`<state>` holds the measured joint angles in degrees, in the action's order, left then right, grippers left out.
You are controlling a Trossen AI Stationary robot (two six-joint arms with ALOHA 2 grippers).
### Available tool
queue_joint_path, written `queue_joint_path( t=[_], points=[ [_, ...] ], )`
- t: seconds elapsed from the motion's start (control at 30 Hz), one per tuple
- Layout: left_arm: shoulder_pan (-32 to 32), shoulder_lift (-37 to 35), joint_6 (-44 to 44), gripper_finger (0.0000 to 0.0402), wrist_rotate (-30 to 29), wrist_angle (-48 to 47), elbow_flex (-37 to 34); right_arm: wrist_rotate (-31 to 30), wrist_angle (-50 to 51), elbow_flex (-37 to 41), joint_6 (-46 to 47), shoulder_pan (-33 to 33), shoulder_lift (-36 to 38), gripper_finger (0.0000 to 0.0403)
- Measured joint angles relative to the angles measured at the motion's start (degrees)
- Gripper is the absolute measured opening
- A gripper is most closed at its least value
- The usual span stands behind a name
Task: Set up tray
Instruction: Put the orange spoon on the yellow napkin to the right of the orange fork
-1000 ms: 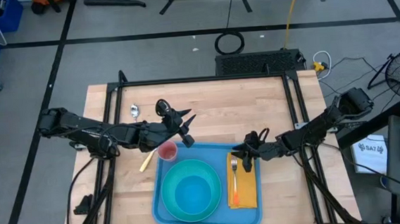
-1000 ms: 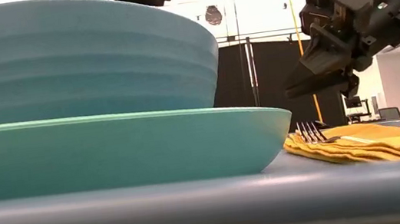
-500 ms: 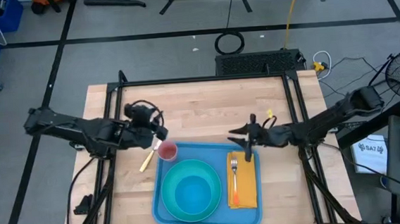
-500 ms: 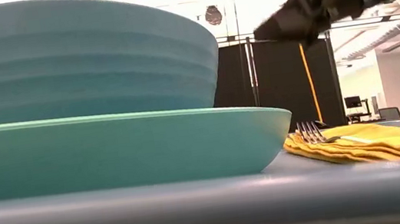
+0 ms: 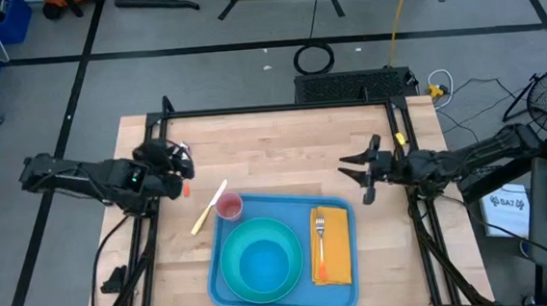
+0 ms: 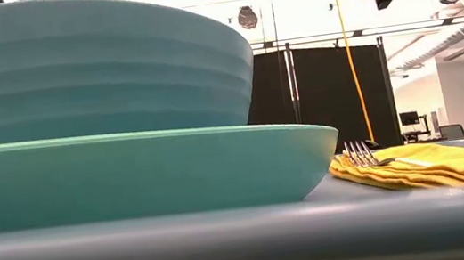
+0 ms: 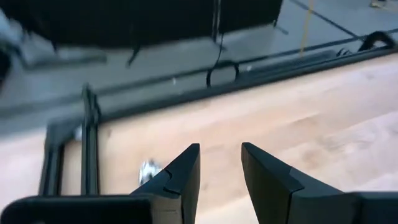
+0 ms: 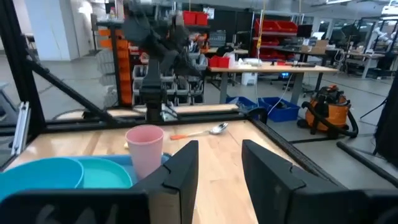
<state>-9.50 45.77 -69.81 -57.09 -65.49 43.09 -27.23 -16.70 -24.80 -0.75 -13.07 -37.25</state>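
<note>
The blue tray [image 5: 346,297] lies at the table's near middle. On it a blue bowl [image 5: 262,262] sits in a teal plate [image 6: 130,175], a pink cup [image 5: 229,207] stands at its far left corner, and a fork [image 5: 320,235] lies on a yellow napkin [image 5: 335,264]. My left gripper [image 7: 219,149] hovers open over the table's left part, above a spoon [image 7: 149,168]. My right gripper [image 8: 220,146] hangs open and level near the right edge, pointing toward the cup [image 8: 145,148]. Neither has anything between its fingers.
A cream knife [image 5: 210,208] lies on the wood just left of the tray. The spoon's orange handle end [image 5: 187,189] shows beside the left gripper. A black frame [image 5: 280,107] borders the table. Bare wood [image 5: 283,152] stretches beyond the tray.
My left gripper has drawn back from the pink cup toward the table's left edge, rolling as it went. My right gripper has risen from over the napkin and pulled back toward the right edge, turning level. The tray's things have kept still.
</note>
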Motion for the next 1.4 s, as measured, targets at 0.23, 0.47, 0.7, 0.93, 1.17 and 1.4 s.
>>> queue_joint_path(
  t=[0.23, 0.47, 0.7, 0.93, 1.17, 1.4],
  points=[
    [11.2, -13.7, -2.0, 0.0122, 12.3, -0.9, -7.1, 0.0, 2.0, 1.0, -0.5, 0.0, 5.3, 0.0116],
    [22.4, -16.6, 4.9, 0.0122, 21.6, 5.9, -11.6, -5.8, 1.3, 4.6, -3.6, 0.0, 7.1, 0.0116],
    [33.9, -17.3, 18.1, 0.0122, 32.4, 17.2, -15.4, -5.8, -4.8, 11.2, -5.0, 0.0, 16.0, 0.0116],
    [45.0, -17.3, 24.2, 0.0122, 39.9, 19.8, -15.9, -5.7, -6.3, 19.9, -4.1, 0.0, 28.6, 0.0116],
    [53.5, -15.8, 28.1, 0.0122, 48.0, 24.2, -15.9, -4.3, -5.8, 23.7, -4.7, -0.1, 36.4, 0.0116],
    [58.8, -9.7, 31.4, 0.0122, 51.8, 26.9, -16.0, -5.3, 5.3, 23.7, -1.6, -0.1, 37.1, 0.0116]
  ],
)
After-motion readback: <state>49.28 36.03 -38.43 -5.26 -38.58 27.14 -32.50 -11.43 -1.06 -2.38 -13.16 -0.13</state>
